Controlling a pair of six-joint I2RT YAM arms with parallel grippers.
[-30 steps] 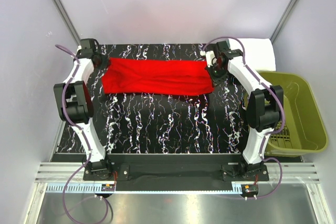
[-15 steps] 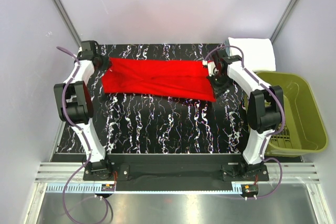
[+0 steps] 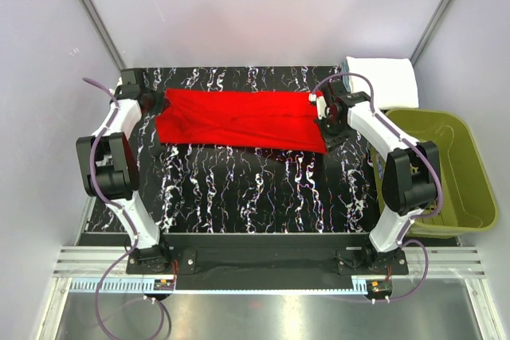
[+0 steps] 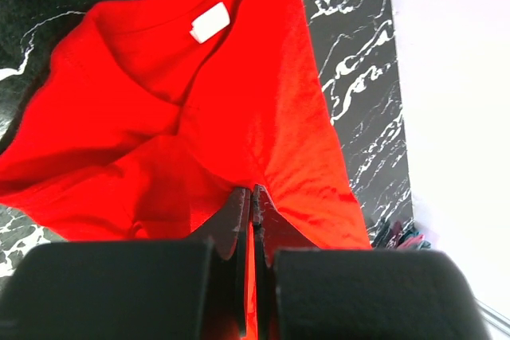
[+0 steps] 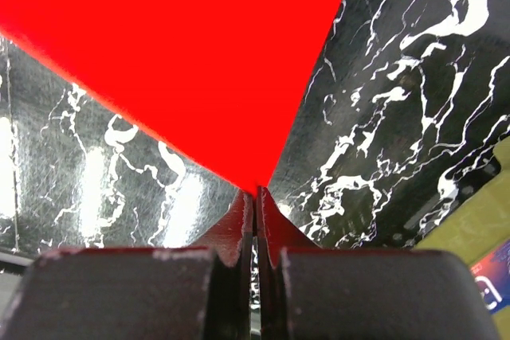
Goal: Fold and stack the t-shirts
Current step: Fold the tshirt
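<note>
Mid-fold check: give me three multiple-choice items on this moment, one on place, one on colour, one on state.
1. Where on the table is the folded white t-shirt? A near left corner; B far right corner; C centre.
2. What colour is the basket? A olive-green; B blue; C white.
3. How are the left gripper and right gripper? A both open; B both shut on the red t-shirt; C only left shut.
Key: B, it lies beyond the basket; A, its walls show it; B, both wrist views show fingers pinching red cloth.

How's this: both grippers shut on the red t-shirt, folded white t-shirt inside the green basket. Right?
No: the top view shows the folded white t-shirt outside the green basket, behind it. Left gripper and right gripper are shut on the red t-shirt.
</note>
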